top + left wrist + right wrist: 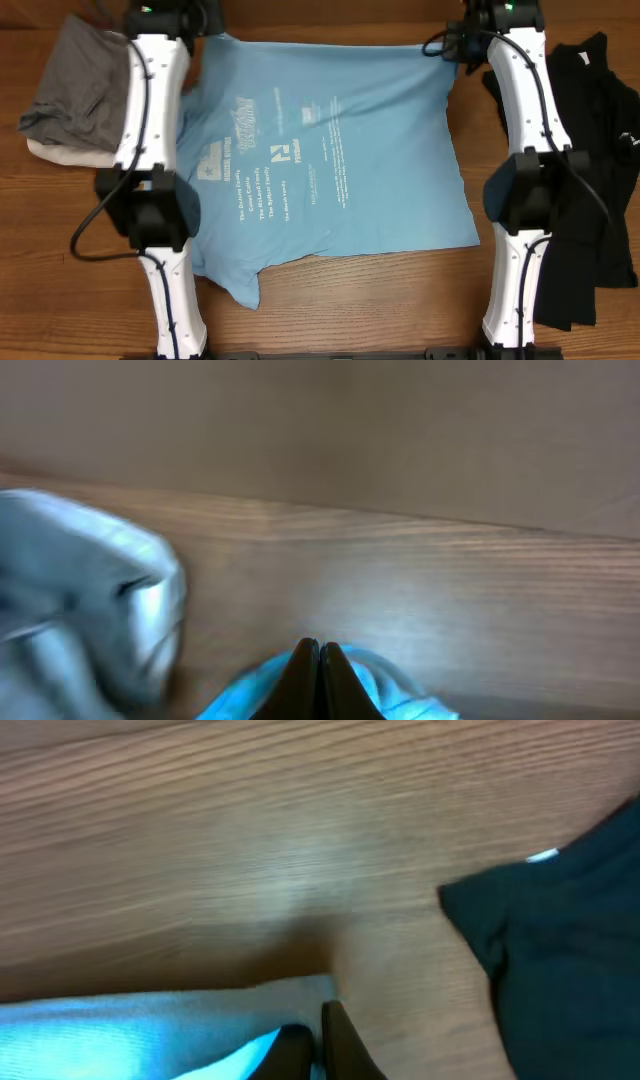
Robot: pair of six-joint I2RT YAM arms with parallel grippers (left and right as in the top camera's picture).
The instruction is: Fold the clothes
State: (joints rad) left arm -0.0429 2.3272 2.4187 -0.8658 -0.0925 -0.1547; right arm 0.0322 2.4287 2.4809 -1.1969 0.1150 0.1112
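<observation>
Your left gripper [320,660] and right gripper [315,1035] each pinch the far edge of the light blue T-shirt [330,150], spread flat but unfolded; the black shirt [590,150] beside it waits.

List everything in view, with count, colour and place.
light blue T-shirt: one, light blue with white prints, spread flat mid-table.
grey garment: one, grey, bunched at far left.
cream piece: one, cream, under the grey garment.
black clothes: one heap, black, along the right edge.
table: one, brown wood, underneath.
left arm: one, white and black, over the shirt's left side, jaws shut on its far corner.
right arm: one, white and black, beside the shirt's right edge, jaws shut on its far corner.
</observation>
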